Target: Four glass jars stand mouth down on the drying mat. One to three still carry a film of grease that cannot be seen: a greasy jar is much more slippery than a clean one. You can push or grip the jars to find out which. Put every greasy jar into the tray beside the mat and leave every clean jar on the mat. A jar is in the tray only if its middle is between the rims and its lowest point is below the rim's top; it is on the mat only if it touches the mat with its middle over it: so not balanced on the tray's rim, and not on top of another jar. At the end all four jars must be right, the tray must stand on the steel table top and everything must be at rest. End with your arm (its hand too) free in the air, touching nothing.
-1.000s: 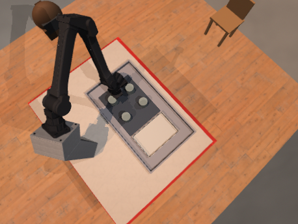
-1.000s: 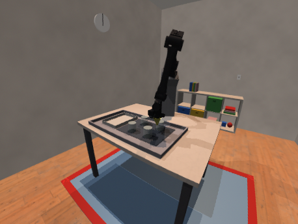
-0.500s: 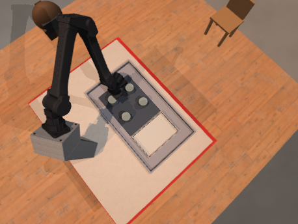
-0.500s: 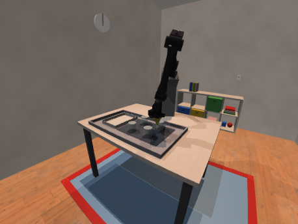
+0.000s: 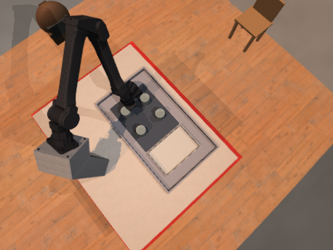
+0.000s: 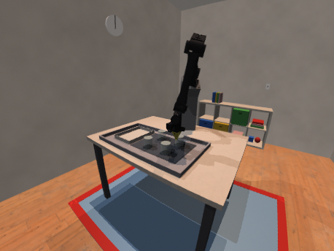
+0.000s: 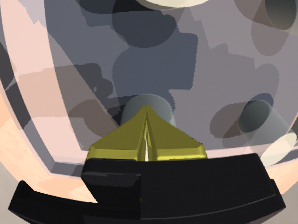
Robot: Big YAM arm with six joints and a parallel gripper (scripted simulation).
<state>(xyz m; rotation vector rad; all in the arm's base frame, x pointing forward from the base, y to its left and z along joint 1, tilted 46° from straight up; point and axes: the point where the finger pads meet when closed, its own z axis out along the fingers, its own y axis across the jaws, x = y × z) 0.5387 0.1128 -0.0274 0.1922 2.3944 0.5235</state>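
The four glass jars [image 5: 140,129] [image 6: 165,147] [image 7: 254,117] are standing on the dark drying mat [image 5: 156,136] [image 6: 175,157], their long axes running vertically and their pale, flat ends facing up. All four are sitting beside the tray [image 5: 157,163] [image 6: 125,141], while the black claw [image 5: 131,105] [image 6: 176,138] [image 7: 146,112] is pointing down among them, clenched on nothing.

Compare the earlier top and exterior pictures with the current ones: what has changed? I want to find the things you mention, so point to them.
Nothing visibly changed: the gripper [image 5: 129,107] [image 6: 176,138] [image 7: 146,112] has taken hold of nothing and let go of nothing, and stays low among the jars [image 5: 160,113] [image 6: 165,147] [image 7: 254,117]. All four jars and the tray [image 5: 190,135] [image 6: 129,141] stayed where they were.
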